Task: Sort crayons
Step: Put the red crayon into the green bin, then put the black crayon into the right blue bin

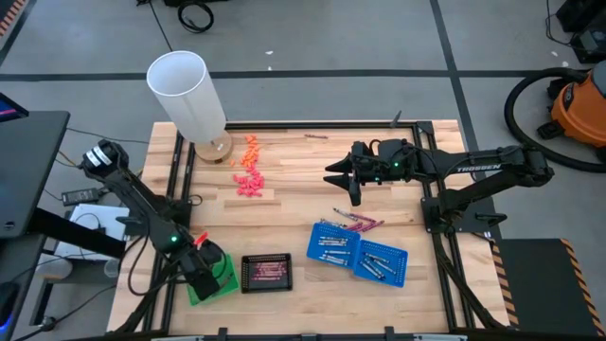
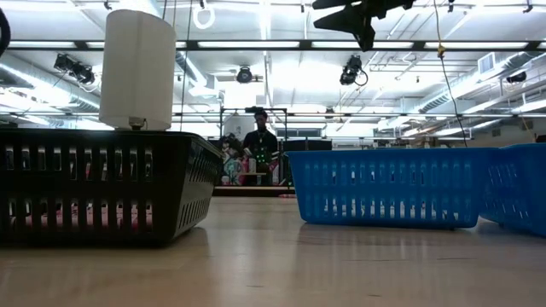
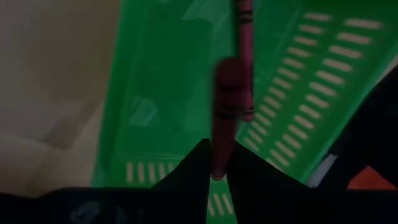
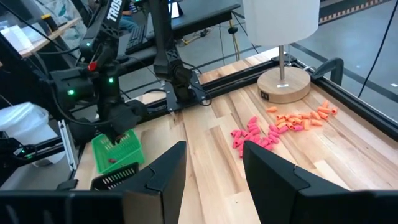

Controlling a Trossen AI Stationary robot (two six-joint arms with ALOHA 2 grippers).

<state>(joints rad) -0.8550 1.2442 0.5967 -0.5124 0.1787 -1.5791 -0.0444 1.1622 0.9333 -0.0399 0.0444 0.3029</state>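
Observation:
My left gripper [image 1: 202,270] hangs over the green basket [image 3: 161,93] at the table's near left, shut on a dark red crayon [image 3: 227,106]. Another dark red crayon [image 3: 243,15] lies in the basket beyond it. Several magenta crayons [image 1: 358,223] lie flat on the wood beside two blue baskets [image 1: 331,242] that hold pale silver crayons [image 1: 375,265]. A black basket [image 1: 266,272] holds reddish ones. My right gripper [image 1: 343,176] hovers open above mid-table, holding nothing. My left gripper pinches the dark red crayon by its near end [image 3: 217,163] between its two fingertips [image 3: 193,171]. The fingers slant steeply down from above, and the crayon runs on past them, along their line. Its far end points into the green basket; whether it touches the floor there I cannot tell.
A heap of stubby orange and pink pieces [image 1: 248,172] lies at the far left centre, beside a white lamp [image 1: 189,93] on a round wooden base. In the low view the black basket [image 2: 94,183] and blue basket [image 2: 388,188] stand close. A person [image 2: 258,145] stands far behind.

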